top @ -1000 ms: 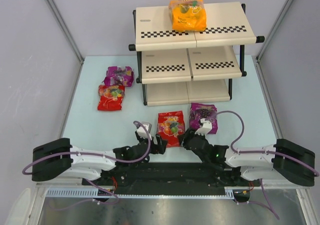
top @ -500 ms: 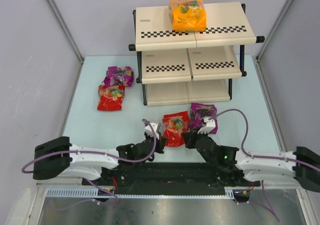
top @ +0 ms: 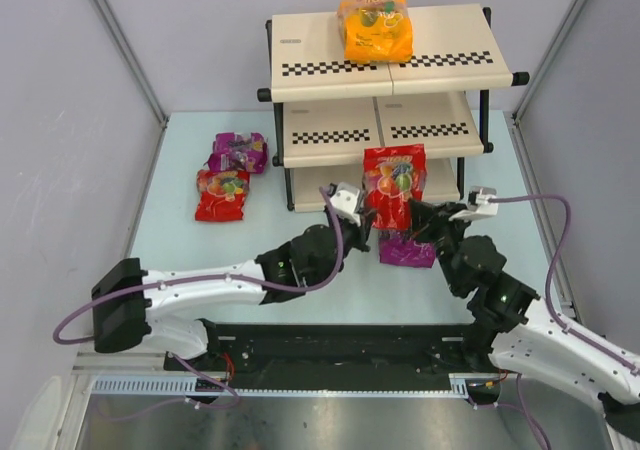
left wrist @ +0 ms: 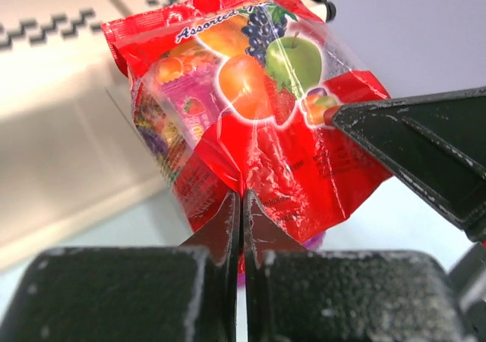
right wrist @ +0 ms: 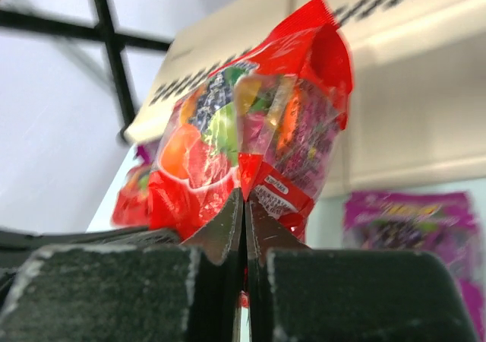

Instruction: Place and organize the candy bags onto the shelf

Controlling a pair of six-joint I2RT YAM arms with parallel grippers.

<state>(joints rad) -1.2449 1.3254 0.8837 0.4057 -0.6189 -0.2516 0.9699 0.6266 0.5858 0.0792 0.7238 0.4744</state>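
Far left on the table point(top: 180, 260): a purple candy bag point(top: 238, 152) lying flat, with a red candy bag point(top: 222, 193) just nearer, both with the long axis running toward the back wall.

Centre: left gripper point(left wrist: 241, 205) pinched tight on the lower left edge of a second red bag point(top: 394, 182), raised off the table in front of the lower boards of the shelf point(top: 330, 120). Held upright, long axis vertical, top seam uppermost, printed face toward the overhead camera. Blocking part of the bottom board and the far end of a second purple bag point(top: 407, 252) lying on the table below. Higher up, on the top board: orange bag point(top: 375, 30), long axis front to back.

Right: right gripper point(right wrist: 244, 201) likewise clamped on the same bag's lower right edge. Exact bite hidden behind the closed fingers in both wrist views. Bag's top blurred in the right wrist view. Right arm cut off at the lower right corner of the overhead view.
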